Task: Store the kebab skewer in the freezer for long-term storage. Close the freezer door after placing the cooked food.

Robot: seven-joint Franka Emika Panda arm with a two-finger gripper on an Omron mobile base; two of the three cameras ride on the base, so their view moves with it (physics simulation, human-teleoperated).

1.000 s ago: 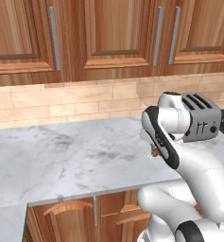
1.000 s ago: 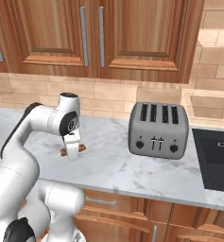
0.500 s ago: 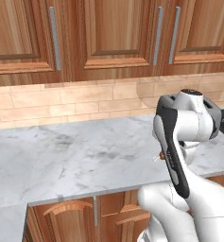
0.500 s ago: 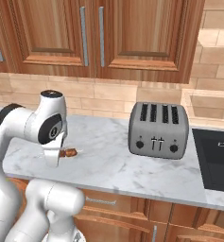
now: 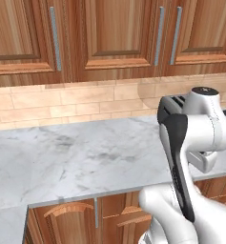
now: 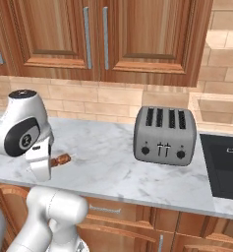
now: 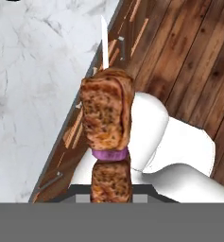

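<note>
The skewer (image 7: 106, 142) is clamped in the gripper (image 7: 111, 196), whose fingers are closed on its lower end. In the hand view it rises straight up from the bottom: a brown grilled chunk low down, a purple ring above it, a larger browned chunk above that, and a thin pale stick tip poking out at the top. Behind it in that view lie the marble counter (image 7: 33, 71) on the left and a wood floor (image 7: 198, 61) on the right, with the counter's edge running diagonally between them.

In the right base view the skewer (image 6: 60, 159) shows as a short brown piece sticking out beside the gripper (image 6: 44, 165), over the front left part of the counter (image 6: 113, 167) and well to the left of the toaster (image 6: 164, 135). The toaster, grey with four slots, stands on the counter against the tan brick backsplash (image 6: 88, 106). A black sink (image 6: 226, 165) lies just right of the toaster. Wooden wall cabinets (image 6: 96, 37) with grey bar handles hang above the toaster, and wooden base cabinets (image 6: 137, 226) run below the counter.

In the left base view the arm (image 5: 190, 138) stands in front of the toaster (image 5: 174, 102), hiding most of it.
</note>
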